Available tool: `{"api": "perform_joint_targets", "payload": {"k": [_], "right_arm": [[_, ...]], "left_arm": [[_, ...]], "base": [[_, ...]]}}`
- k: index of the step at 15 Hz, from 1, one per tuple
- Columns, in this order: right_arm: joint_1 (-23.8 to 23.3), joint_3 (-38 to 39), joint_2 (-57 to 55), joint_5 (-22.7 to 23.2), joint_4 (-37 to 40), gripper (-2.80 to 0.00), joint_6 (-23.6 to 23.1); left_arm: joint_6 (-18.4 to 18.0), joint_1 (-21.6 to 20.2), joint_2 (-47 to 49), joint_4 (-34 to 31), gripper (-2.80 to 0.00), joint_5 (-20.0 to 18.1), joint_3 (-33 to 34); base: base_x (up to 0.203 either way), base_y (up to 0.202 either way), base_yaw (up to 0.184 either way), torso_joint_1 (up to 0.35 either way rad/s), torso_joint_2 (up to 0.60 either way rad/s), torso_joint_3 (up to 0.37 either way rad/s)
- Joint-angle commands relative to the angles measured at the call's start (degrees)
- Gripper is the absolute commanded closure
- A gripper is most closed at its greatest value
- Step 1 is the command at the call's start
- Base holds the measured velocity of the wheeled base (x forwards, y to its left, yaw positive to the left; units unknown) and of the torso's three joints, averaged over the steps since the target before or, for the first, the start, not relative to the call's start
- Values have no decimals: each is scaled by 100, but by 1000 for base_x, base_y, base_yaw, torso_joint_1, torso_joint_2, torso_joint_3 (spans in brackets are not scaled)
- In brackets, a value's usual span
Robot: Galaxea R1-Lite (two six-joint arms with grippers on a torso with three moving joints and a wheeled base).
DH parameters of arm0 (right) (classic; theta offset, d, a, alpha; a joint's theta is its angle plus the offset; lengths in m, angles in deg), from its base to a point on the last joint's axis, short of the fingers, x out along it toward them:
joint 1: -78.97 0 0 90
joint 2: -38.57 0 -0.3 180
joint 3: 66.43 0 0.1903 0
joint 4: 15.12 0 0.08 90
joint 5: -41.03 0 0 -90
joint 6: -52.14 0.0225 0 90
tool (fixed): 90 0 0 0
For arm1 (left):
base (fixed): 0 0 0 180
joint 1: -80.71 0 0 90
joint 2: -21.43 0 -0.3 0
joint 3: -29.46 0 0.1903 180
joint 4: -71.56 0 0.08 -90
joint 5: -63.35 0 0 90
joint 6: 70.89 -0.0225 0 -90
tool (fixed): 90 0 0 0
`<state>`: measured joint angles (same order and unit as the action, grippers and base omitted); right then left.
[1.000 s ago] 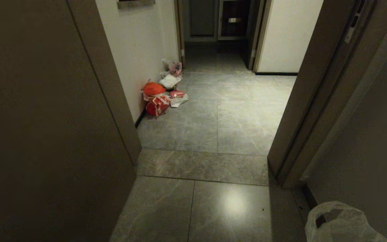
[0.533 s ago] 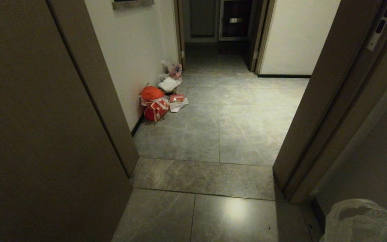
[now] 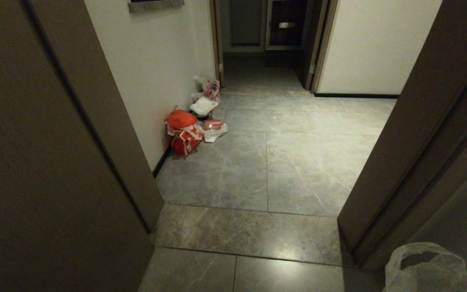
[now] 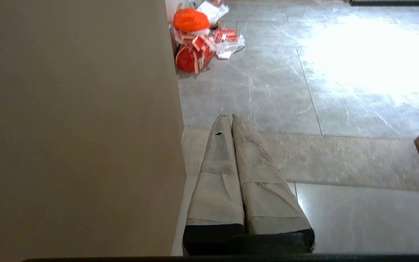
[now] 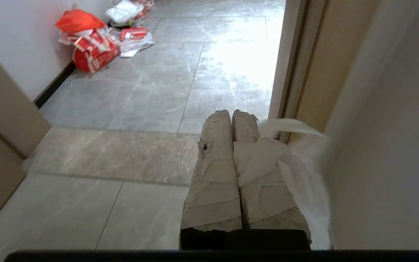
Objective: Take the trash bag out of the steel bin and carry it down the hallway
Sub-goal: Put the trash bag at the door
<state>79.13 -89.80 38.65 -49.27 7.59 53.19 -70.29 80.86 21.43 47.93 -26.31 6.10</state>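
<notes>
1. Head view: robot sits in a doorway facing the hallway [image 3: 282, 158]; trash bag [image 3: 428, 269] hangs at near right, close to the right door frame [image 3: 383, 194].
2. Right gripper [image 5: 233, 118] has its fingers pinched together on the trash bag's thin plastic, which drapes off to the frame side. Left gripper [image 4: 229, 118] has its fingers pressed together on nothing, close to the left door panel [image 4: 78, 127].
3. Step in hand, as I judge it: the carry. Steel bin not in view.
4. To do it well: drive centred through the gap, keep the bag off the right frame so it doesn't snag or tear, no arm swings.
5. Containers: trash bag translucent, contents unreadable, one dark patch near its top. Far left by the wall, an orange-red bag [image 3: 183, 132] plus white bags [image 3: 204, 106], tied or stuffed; contents can't tell. Steer right of that pile.
</notes>
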Motion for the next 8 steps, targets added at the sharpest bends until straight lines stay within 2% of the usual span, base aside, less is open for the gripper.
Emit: {"api": "perform_joint_targets", "payload": {"k": [1,8], "right_arm": [[2,18,1,-4,-4,0,1],[2,18,1,4,-4,0,1]], "left_arm": [[2,2,0,0,0,1,9],[2,2,0,0,0,9,9]], "base": [[192,0,1,0,9,2],[191,0,1,1,2,3]]}}
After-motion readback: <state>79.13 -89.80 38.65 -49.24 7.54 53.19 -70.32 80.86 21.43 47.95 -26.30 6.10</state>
